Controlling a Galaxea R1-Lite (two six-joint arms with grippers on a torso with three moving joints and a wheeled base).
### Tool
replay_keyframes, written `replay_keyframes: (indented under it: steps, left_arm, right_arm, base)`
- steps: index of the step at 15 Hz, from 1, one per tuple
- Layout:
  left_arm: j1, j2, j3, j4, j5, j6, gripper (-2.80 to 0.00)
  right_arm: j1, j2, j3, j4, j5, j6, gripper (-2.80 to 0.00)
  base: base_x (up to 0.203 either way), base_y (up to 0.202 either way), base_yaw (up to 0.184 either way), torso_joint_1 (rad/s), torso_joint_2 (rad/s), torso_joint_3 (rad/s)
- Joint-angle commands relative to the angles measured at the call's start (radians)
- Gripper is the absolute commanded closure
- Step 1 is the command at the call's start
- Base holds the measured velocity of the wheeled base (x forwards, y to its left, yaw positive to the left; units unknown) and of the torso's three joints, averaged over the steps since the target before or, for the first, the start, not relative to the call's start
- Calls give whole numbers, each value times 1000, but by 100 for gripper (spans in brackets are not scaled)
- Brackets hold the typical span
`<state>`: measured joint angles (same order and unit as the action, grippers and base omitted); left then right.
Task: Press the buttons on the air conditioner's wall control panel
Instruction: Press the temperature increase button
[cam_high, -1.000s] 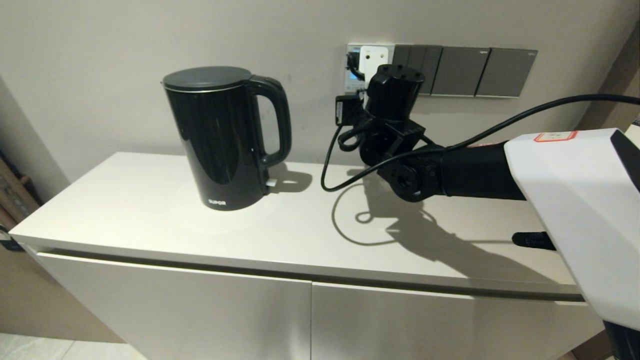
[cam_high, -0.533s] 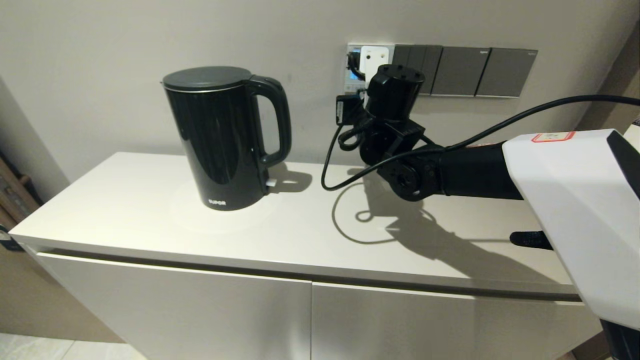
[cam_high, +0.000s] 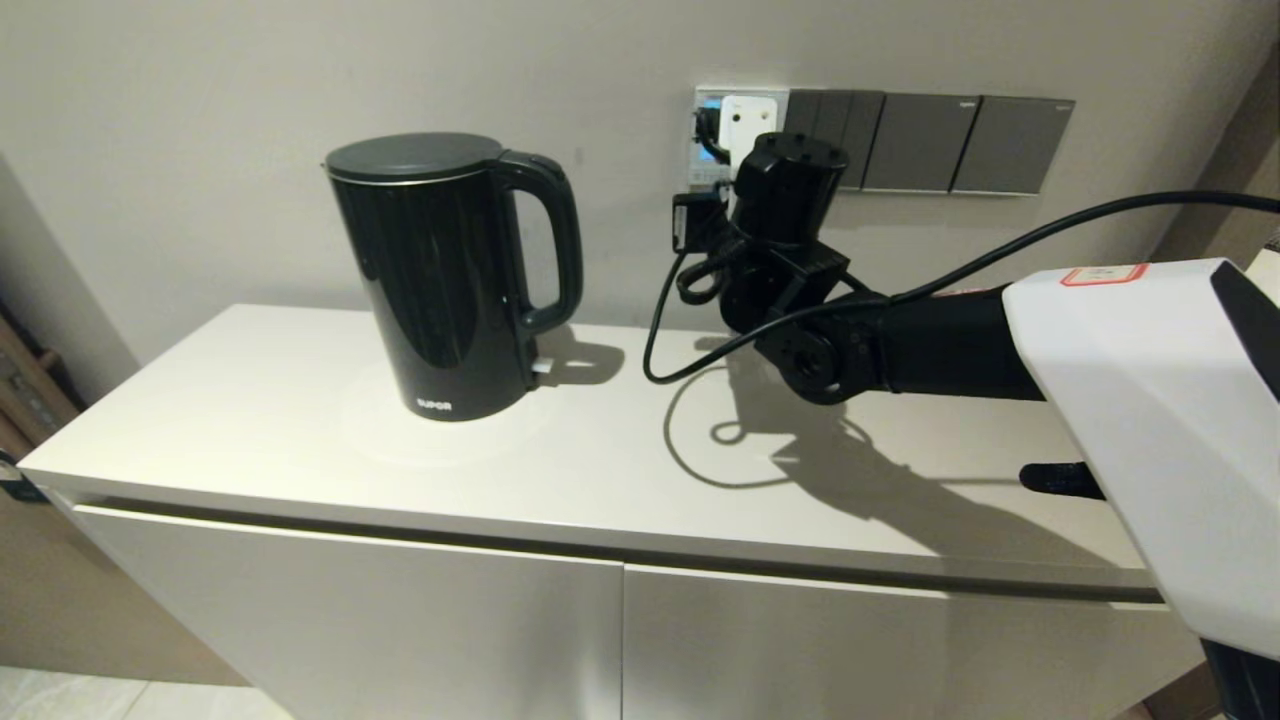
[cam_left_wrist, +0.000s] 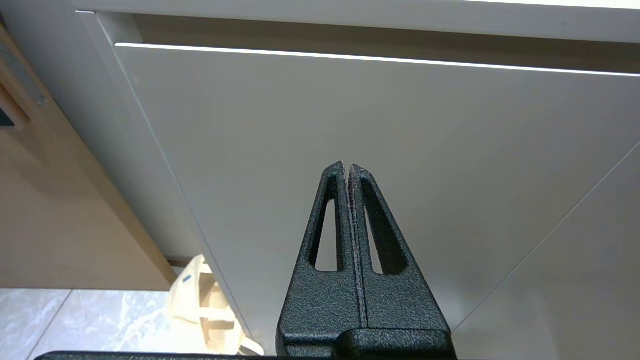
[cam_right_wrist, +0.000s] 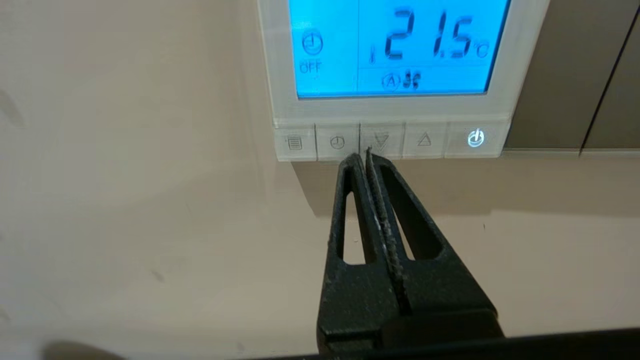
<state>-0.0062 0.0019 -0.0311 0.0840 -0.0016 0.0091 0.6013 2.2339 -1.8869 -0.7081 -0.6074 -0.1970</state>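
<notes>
We see the white wall control panel (cam_right_wrist: 392, 107), screen lit blue reading 21.5; the buttons (cam_right_wrist: 392, 141) line its 6 o'clock edge, power icon glowing.

Black kettle (cam_high: 452, 275) on white cabinet (cam_high: 300, 420), grey switches (cam_high: 920, 143).

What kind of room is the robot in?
Probably a home kitchen or dining area: a black electric kettle stands on a long white cabinet, and a white wall thermostat panel with a lit blue screen hangs beside dark grey switch plates.
</notes>
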Motion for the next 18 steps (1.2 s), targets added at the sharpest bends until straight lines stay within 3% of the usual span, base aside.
replay_keyframes:
  steps: [1,14,18]
  left_arm:
    - [0,0,-1,0,0,0,0]
    - [0,0,0,0,0,0,0]
    - [0,0,0,0,0,0,0]
  right_arm:
    - [5,-15,15,-8,-5,0,0]
    - [12,-103,135,-40,-14,2,0]
    - [0,-192,233,-56,-15,3,0]
  base:
    - [0,0,0,0,0,0]
    - [0,0,0,0,0,0]
    - [0,0,0,0,0,0]
